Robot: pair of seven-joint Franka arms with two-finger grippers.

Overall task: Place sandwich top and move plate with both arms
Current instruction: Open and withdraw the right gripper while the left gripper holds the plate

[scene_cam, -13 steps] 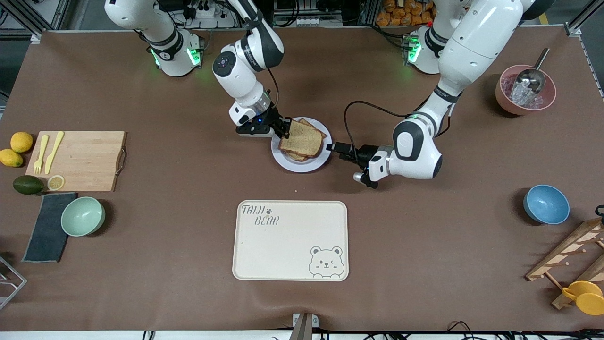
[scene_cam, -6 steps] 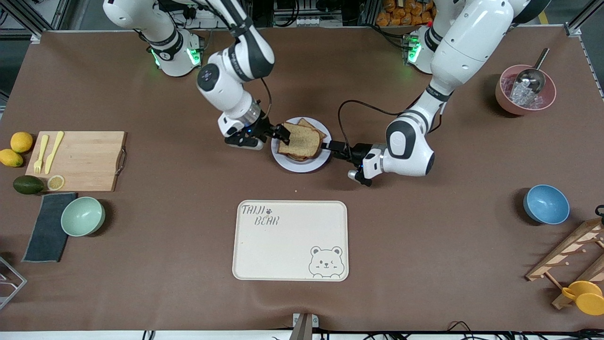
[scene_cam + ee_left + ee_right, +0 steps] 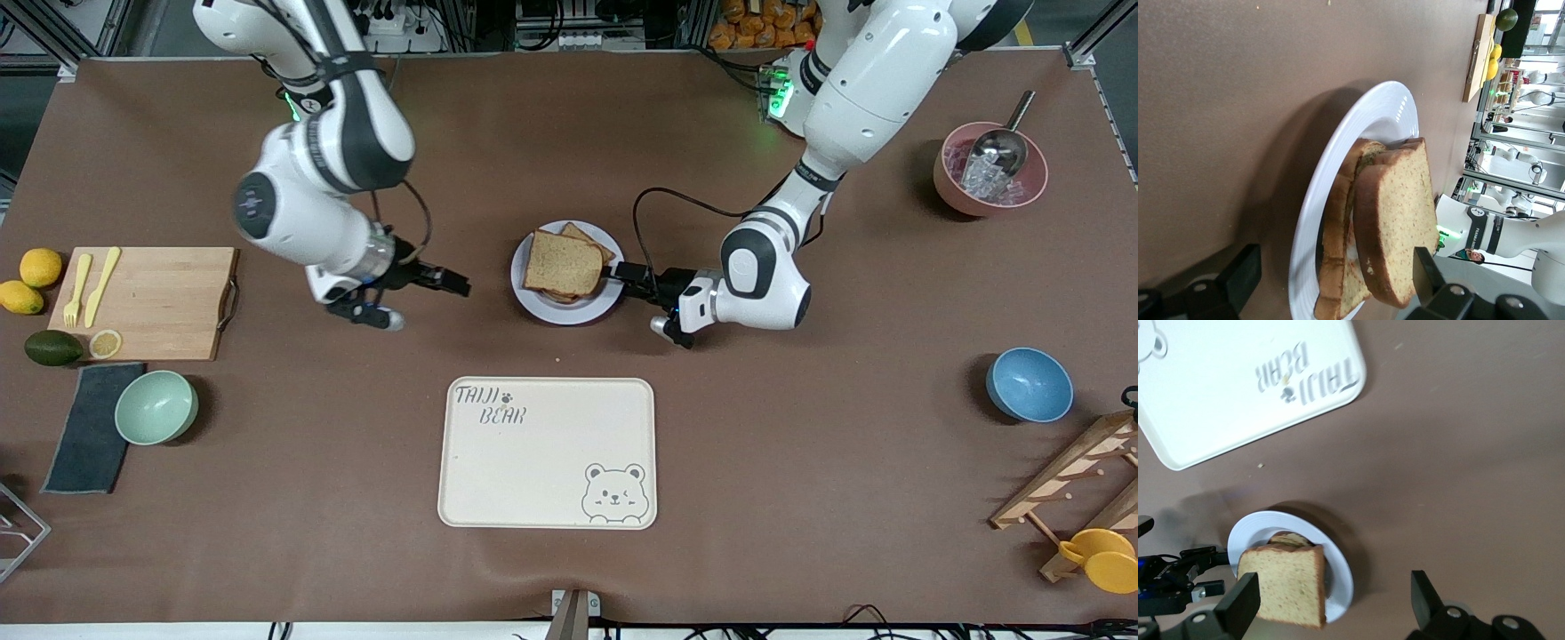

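Withdrawn to nine o'clock of the plate (image 3: 569,307), right gripper (image 3: 453,284) gapes empty over brown table (image 3: 800,462); left gripper (image 3: 622,277) spread at the plate's three-o'clock rim, sandwich top (image 3: 562,265) stacked.

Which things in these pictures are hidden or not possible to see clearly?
- Sandwich filling: the sandwich top covers it in the front view; the left wrist view shows only its edge.
- Whether the left pincer touches the plate: not settled in the front view.
- Right pincer, open beside the plate: the right wrist view's edge cuts it.
- Pink bowl contents: partly hidden by the scoop.
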